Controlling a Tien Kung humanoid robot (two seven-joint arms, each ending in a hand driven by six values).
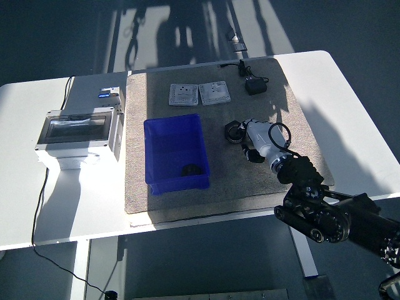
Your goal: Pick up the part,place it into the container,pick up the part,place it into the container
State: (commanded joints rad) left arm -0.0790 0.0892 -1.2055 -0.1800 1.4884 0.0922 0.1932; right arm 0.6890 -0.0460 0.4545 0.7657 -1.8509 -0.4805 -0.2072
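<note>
A white table [350, 112] fills the middle of the frame, its near edge running along the lower part. A grey-brown mat [212, 187] covers its centre, reaching from the upper middle almost to the near edge. At the left of the frame a grey box with a clear lid [78, 131] sits on the bare tabletop just beside the mat, a black cable [42, 187] trailing from it over the near edge.

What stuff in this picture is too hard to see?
- Head view: the small dark part in the blue container is too small to identify.
- The right hand covers only the edge of the black part; whether it grips it is unclear.
- The left arm is outside the picture.
</note>
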